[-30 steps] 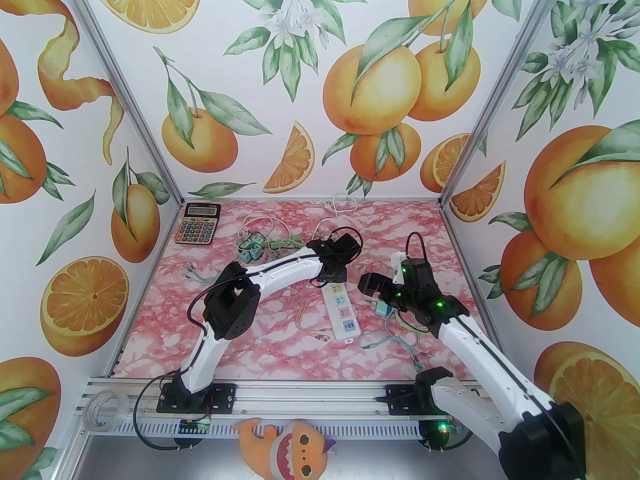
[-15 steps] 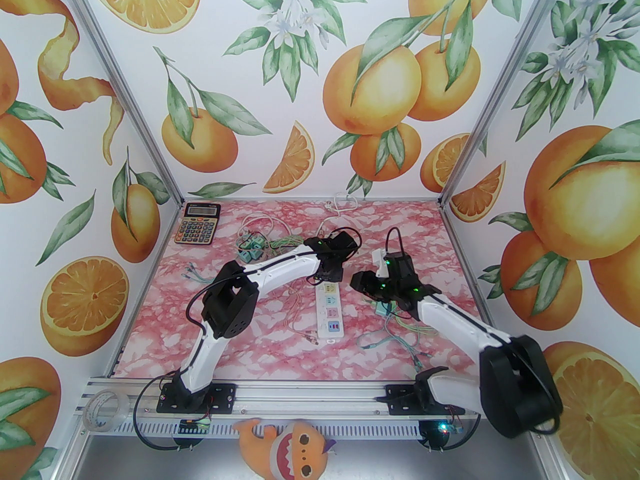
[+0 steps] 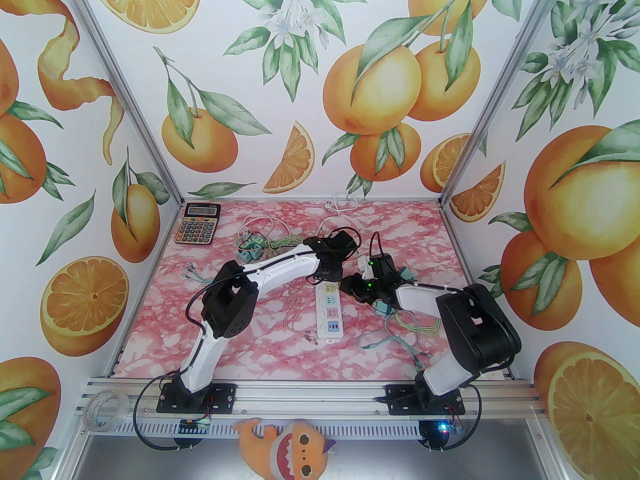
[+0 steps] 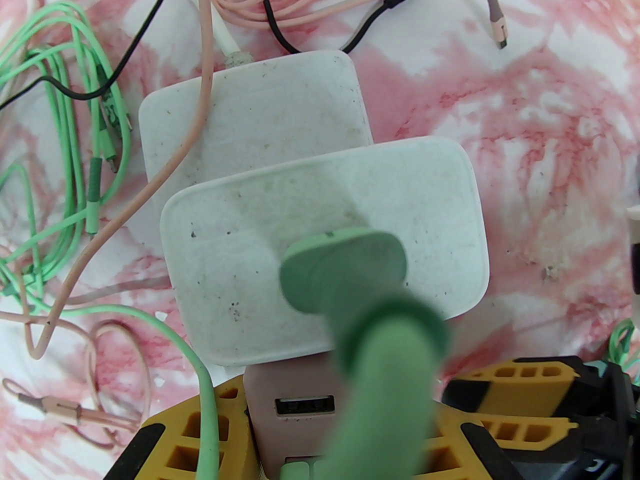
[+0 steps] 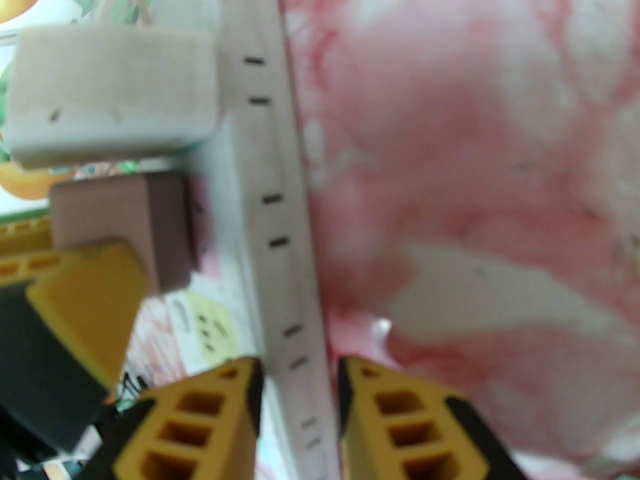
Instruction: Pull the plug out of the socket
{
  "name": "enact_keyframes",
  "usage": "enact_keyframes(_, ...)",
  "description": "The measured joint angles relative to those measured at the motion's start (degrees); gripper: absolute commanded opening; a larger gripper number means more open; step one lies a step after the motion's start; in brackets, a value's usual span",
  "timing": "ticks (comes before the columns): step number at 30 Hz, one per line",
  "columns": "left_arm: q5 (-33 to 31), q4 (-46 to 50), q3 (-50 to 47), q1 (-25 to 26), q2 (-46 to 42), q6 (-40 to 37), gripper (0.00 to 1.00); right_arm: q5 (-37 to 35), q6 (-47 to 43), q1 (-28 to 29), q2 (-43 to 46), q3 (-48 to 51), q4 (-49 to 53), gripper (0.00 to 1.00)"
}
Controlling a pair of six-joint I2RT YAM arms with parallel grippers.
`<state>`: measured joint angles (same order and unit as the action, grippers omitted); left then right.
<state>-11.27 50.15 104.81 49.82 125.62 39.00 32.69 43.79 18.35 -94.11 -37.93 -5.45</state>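
The socket is a white power strip (image 3: pixel 331 315) lying mid-table. A pink plug (image 4: pixel 300 393) with USB ports sits in its far end, beside two white adapters (image 4: pixel 225 268). My left gripper (image 3: pixel 330 275) is shut on the pink plug, its yellow fingers (image 4: pixel 200 433) on both sides. A thick green cable (image 4: pixel 380 368) crosses in front of the left wrist camera. My right gripper (image 5: pixel 299 368) is shut on the strip's long edge (image 5: pixel 280 218), just below the pink plug (image 5: pixel 125 218). From above, the right gripper (image 3: pixel 350 288) sits at the strip's right side.
A calculator (image 3: pixel 197 223) lies at the back left. Teal adapters (image 3: pixel 251 250) and green cables lie behind my left arm. A teal plug (image 3: pixel 384 309) and tangled green wires (image 3: pixel 415 325) lie under my right arm. Pink cables (image 3: pixel 300 323) run left of the strip.
My right arm swung left and folded its elbow, and its gripper went from open to shut on the strip's edge. The strip shifted slightly left. My left arm hardly moved.
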Motion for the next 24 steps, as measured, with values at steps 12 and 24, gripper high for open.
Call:
enact_keyframes(12,0.3,-0.1,-0.1,-0.3,0.0,0.1,0.26,2.6,-0.1,0.0,-4.7,-3.1,-2.1,0.24)
enact_keyframes(24,3.3,-0.5,-0.7,-2.2,-0.7,2.6,0.23,2.8,-2.8,0.0,-5.6,-5.1,-0.3,0.16)
